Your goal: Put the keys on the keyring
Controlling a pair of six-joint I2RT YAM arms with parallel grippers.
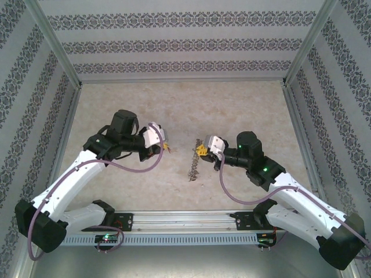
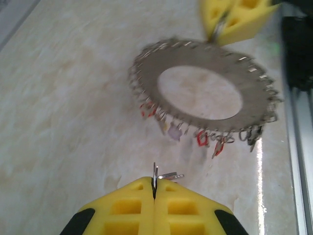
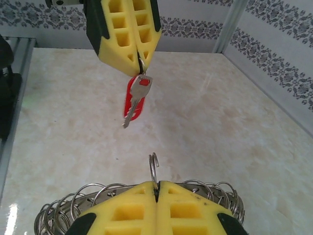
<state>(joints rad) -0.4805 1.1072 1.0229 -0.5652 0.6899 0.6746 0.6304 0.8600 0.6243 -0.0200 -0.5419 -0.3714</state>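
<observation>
The keyring (image 2: 195, 56) is a flat grey ring with a hollow centre and wire loops all round its rim. Several keys hang from it, some with red tags (image 2: 201, 138). My right gripper (image 3: 156, 188) is shut on one small wire loop (image 3: 153, 169) at the keyring's edge; the ring hangs below it (image 1: 193, 168). My left gripper (image 2: 155, 185) is shut on a silver key with a red tag (image 3: 137, 98). That key dangles a short way in front of the held loop, apart from it. The two grippers (image 1: 164, 147) (image 1: 200, 151) face each other above mid-table.
The beige tabletop (image 1: 185, 110) lies under both grippers. Patterned walls with metal posts (image 1: 58, 52) close in the back and sides. A metal rail (image 1: 185, 220) runs along the near edge between the arm bases.
</observation>
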